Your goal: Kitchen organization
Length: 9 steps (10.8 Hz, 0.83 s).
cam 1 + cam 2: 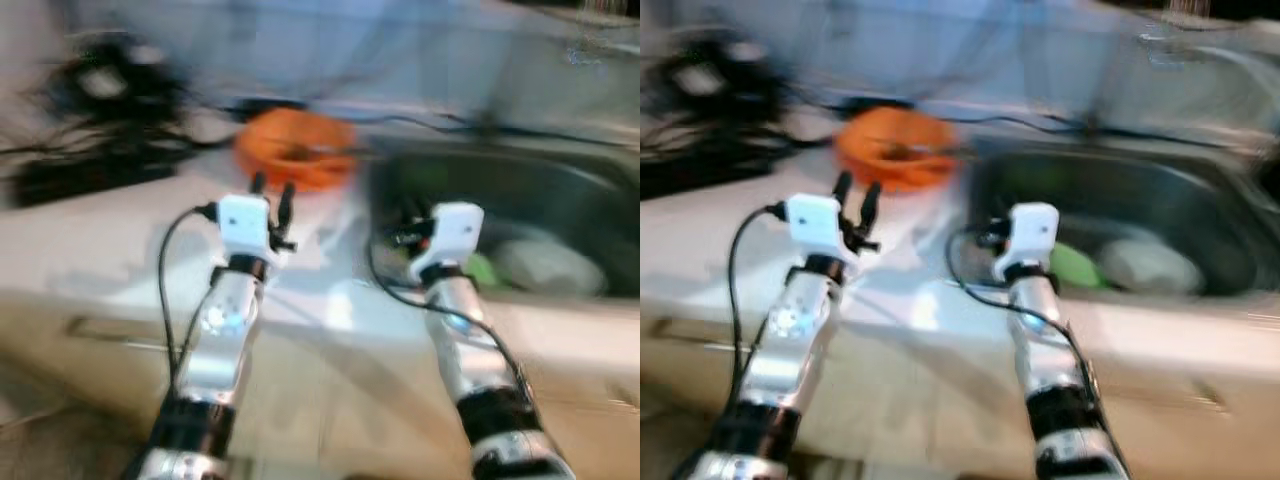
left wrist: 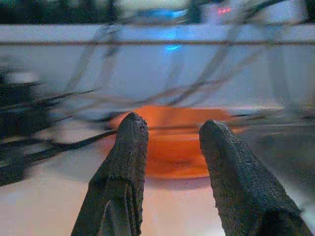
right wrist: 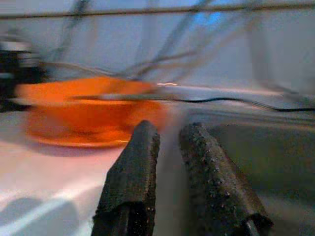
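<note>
Head-camera views, blurred throughout. A pale counter (image 1: pixel 120 230) is running across the middle of the frame, with a dark sink (image 1: pixel 560 200) sunk into its right half. An orange bowl (image 1: pixel 296 148) is sitting on the counter at upper centre, just beside the sink's left rim. Dark cables (image 1: pixel 110 100) and a black device are lying on the counter at upper left, well apart from the sink. Inside the sink, a green item (image 1: pixel 1075 265) and a pale, rounded item (image 1: pixel 1150 265) are lying side by side at centre right; blur is preventing closer identification.

The left gripper (image 1: pixel 271 196) is hovering over the counter at centre left, pointing toward the orange bowl and stopping short of it. In the left wrist view, the left gripper (image 2: pixel 170 147) is showing its two fingers (image 2: pixel 125 162) set clearly apart, with nothing between them and the bowl (image 2: pixel 172 147) lying beyond the tips.

The right gripper (image 3: pixel 167 147) is holding its fingers (image 3: pixel 135 167) close together with a narrow gap, gripping nothing. In the head views, the right arm (image 1: pixel 455 235) is reaching over the sink's left front edge at centre. In the right wrist view, the bowl (image 3: pixel 83 115) is lying ahead at left and the sink (image 3: pixel 256 152) at right.
</note>
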Motion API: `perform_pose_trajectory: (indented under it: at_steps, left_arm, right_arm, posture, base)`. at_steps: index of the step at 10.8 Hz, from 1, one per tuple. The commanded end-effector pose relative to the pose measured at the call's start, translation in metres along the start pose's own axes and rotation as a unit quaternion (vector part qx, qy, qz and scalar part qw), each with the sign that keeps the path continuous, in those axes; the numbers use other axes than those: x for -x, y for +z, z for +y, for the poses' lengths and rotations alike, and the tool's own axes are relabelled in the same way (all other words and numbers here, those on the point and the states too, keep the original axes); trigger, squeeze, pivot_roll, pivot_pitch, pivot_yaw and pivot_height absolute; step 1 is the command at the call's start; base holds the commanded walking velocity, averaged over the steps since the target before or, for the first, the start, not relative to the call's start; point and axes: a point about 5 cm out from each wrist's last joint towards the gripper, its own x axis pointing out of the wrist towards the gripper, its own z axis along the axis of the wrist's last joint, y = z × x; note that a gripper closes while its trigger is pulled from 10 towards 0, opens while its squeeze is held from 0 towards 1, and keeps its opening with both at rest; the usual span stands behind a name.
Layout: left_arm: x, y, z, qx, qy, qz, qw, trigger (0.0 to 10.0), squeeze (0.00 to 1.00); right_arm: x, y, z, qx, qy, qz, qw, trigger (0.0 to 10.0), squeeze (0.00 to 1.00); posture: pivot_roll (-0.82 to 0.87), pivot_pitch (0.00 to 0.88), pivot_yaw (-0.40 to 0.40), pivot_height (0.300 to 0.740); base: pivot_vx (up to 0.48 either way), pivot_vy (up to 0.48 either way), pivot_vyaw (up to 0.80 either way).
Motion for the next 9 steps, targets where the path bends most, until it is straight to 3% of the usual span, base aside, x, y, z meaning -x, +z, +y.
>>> perform_pose_trajectory:
  at_steps: [1,5,9]
  left_arm:
    - [-0.002,0.0027,-0.0047,0.002,-0.004,-0.004,1.0,10.0,0.0]
    - [-0.0021,0.0019,-0.0046,0.003,-0.005,-0.003,1.0,10.0,0.0]
    - [-0.002,0.0024,-0.0064,0.002,-0.012,-0.005,1.0,10.0,0.0]
  right_arm:
    - [-0.0021,0.0038,-0.0062,0.004,-0.004,-0.004,1.0,10.0,0.0]
    - [-0.0025,0.0035,-0.0069,0.006,-0.006,-0.002,1.0,10.0,0.0]
    - [-0.002,0.0027,-0.0061,0.002,-0.006,-0.002,1.0,10.0,0.0]
  posture:
    - [0.22,0.036,-0.031,0.74]
    - [0.22,0.036,-0.032,0.74]
    - [0.22,0.02,-0.026,0.74]
  base:
    - [0.0,0.0,0.0]
    - [0.0,0.0,0.0]
    - [0.247,0.0,0.0]
